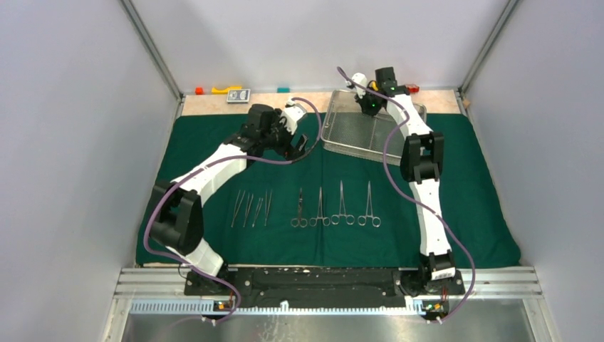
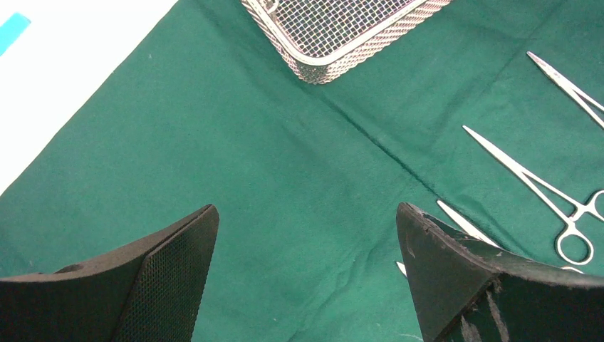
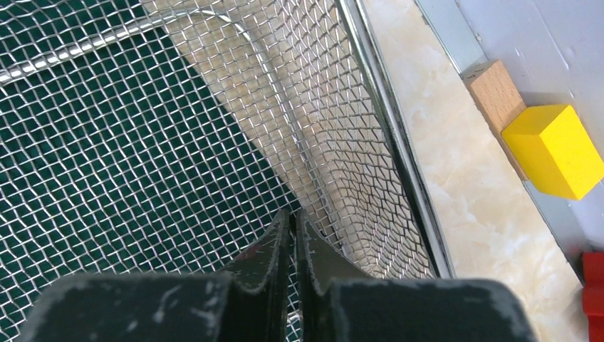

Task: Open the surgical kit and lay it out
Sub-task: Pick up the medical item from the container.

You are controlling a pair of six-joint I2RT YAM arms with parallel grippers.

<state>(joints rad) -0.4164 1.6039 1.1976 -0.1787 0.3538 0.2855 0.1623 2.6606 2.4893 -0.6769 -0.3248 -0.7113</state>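
Silver wire-mesh tray (image 1: 349, 134) on green cloth (image 1: 463, 203).

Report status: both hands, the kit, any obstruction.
Left hand open over green cloth. Right hand shut inside mesh tray, far corner, nothing seen held. Eight instruments in a row on cloth. Nothing obstructing.

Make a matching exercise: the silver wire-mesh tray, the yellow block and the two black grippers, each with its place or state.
1 silver wire-mesh tray
2 yellow block
3 left gripper
4 right gripper

A jaws wide apart over the green cloth
B jaws nearly together inside the tray
C beside a wooden block
D partly on cloth, partly on tabletop

Pairs: 1-D, 2-C, 3-A, 4-B
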